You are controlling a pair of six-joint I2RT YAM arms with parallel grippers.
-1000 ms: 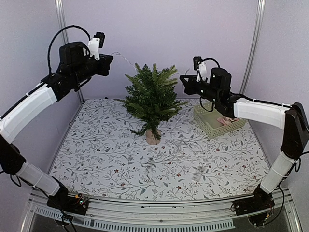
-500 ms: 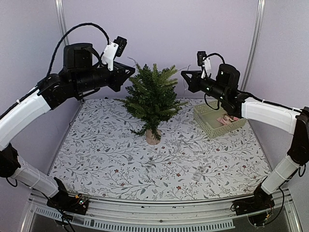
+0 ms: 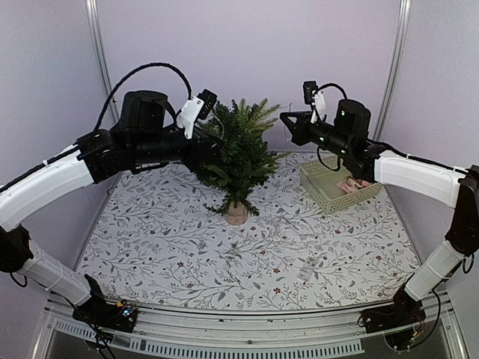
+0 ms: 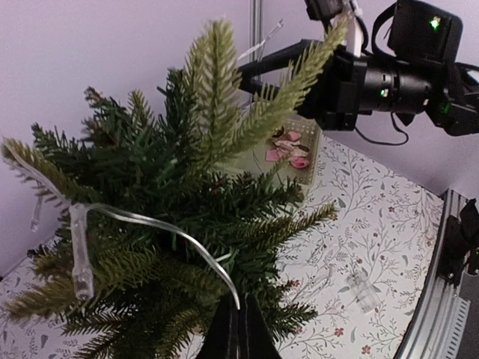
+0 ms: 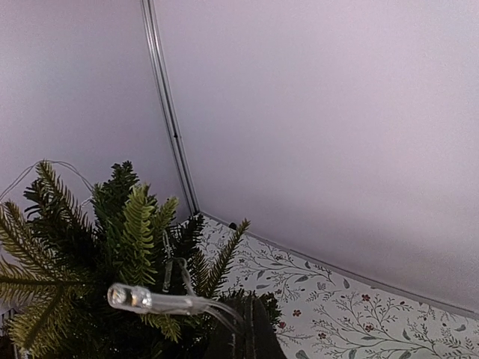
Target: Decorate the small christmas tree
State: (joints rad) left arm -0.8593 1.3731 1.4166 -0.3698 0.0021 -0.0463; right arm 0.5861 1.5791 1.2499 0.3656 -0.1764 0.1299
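The small christmas tree (image 3: 238,153) stands on its tan base at the back middle of the table. My left gripper (image 3: 215,144) is pushed into the tree's left side. In the left wrist view it (image 4: 239,301) is shut on a clear light-string wire (image 4: 168,228), which arcs over the branches to a bulb (image 4: 81,258). My right gripper (image 3: 285,118) hovers beside the tree's upper right. In the right wrist view it (image 5: 249,303) is shut on the same kind of clear wire, with a bulb (image 5: 138,298) sticking out to the left above the tree (image 5: 112,247).
A pale green basket (image 3: 323,196) holding pink ornaments sits at the back right. A small clear plastic piece (image 3: 304,270) lies on the floral cloth near the front. Purple walls close in the back and both sides.
My left arm has swung right and down, from beside the back-left post into the tree's left side, carrying the wire. My right gripper rose slightly, then held still.
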